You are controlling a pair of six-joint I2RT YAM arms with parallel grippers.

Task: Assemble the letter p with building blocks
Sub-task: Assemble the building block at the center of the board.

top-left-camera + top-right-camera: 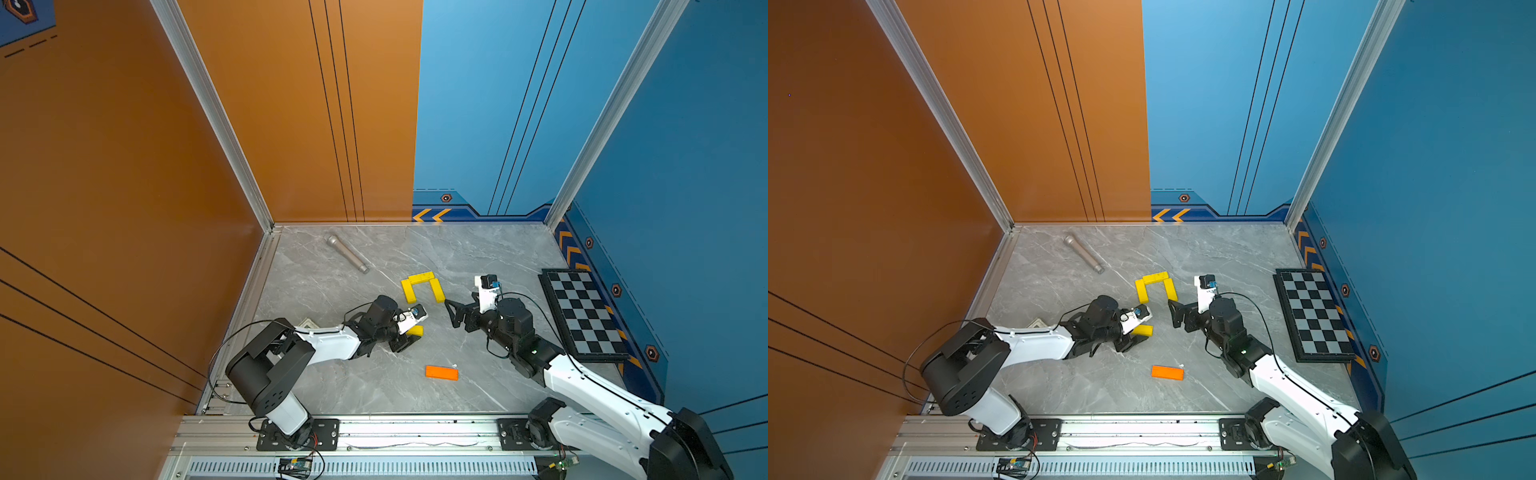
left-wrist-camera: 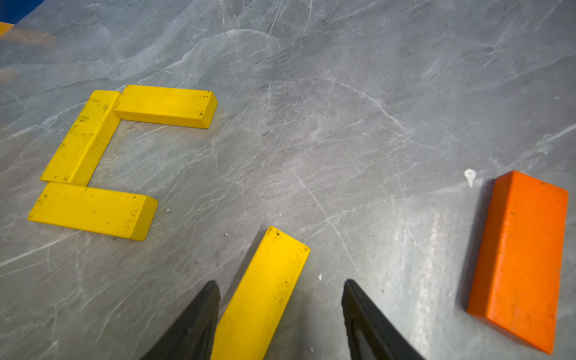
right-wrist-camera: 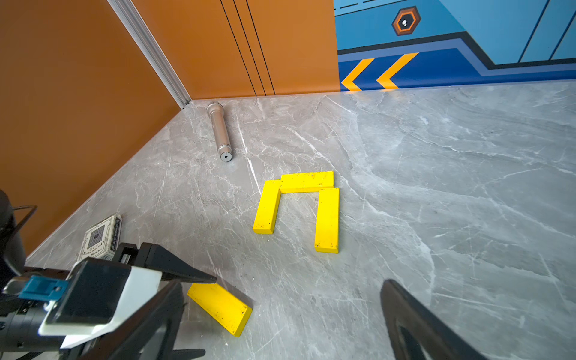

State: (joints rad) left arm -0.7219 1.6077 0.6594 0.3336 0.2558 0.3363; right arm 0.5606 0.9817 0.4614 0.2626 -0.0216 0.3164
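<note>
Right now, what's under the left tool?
A flat yellow rectangular block on the grey marble table, between the left tool's open fingers; from above, the tool covers most of it.

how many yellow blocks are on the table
4. Three form a U in the middle: left block, far block, right block. The fourth block lies between the left gripper's jaws, nearer the robot. That one is partly hidden.

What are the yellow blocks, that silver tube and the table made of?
Yellow blocks: probably painted wood; matte coat, dark chips along the edges.
Silver tube: looks like brushed metal, dull sheen, a drilled hole in its end.
Table: grey marble-look slab, white veins, slight gloss; real stone or print, I cannot tell.
</note>
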